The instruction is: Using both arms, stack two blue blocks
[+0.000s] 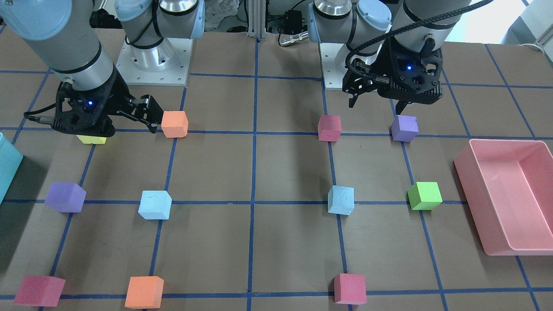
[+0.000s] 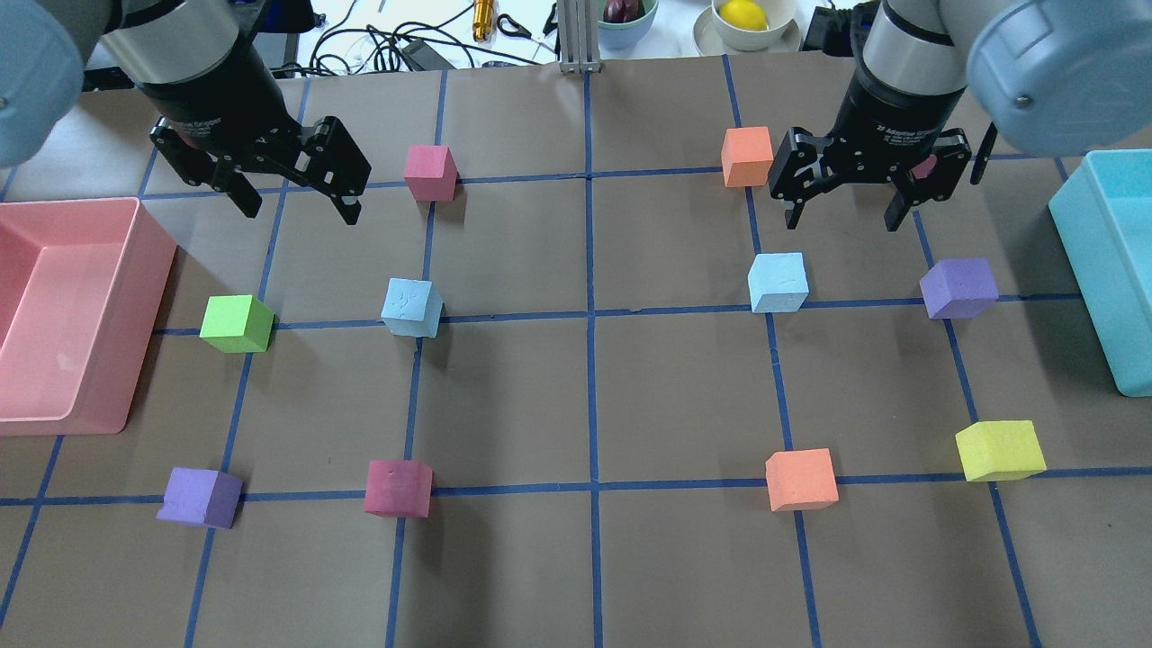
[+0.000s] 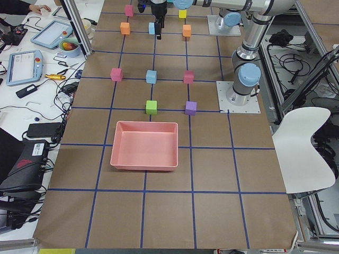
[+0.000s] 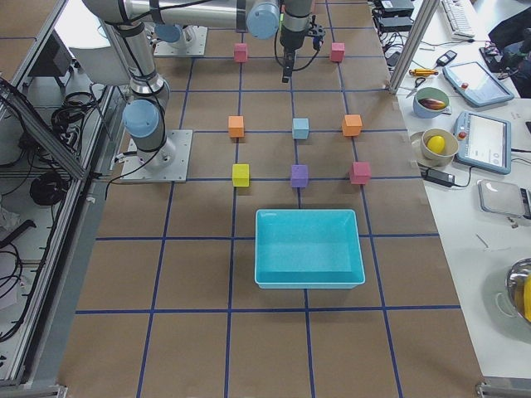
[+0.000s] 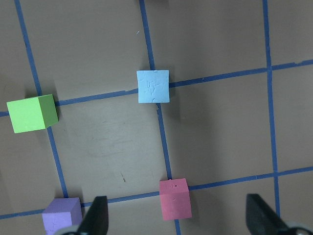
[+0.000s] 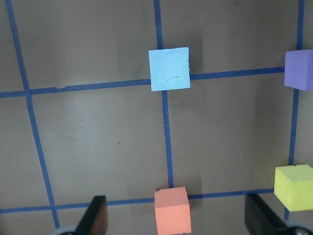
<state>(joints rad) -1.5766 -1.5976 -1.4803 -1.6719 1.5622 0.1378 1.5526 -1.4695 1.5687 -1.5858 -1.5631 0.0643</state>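
Two pale blue blocks sit apart on the brown table. One (image 2: pixel 411 307) lies on my left side, below and right of my left gripper (image 2: pixel 299 211). It shows in the left wrist view (image 5: pixel 153 86) well ahead of the fingers (image 5: pixel 98 218). The other (image 2: pixel 778 282) lies on my right side, just below and left of my right gripper (image 2: pixel 846 220). It shows in the right wrist view (image 6: pixel 169 68). Both grippers hover above the table, open and empty. Both blocks also show in the front view, the left-side one (image 1: pixel 341 200) and the right-side one (image 1: pixel 154 204).
A pink bin (image 2: pixel 153 270) stands at the left edge and a teal bin (image 2: pixel 1093 297) at the right edge. Green (image 2: pixel 236 323), purple (image 2: pixel 959 288), red (image 2: pixel 429 172), orange (image 2: pixel 747 156) and yellow (image 2: pixel 999 449) cubes sit on the blue grid lines.
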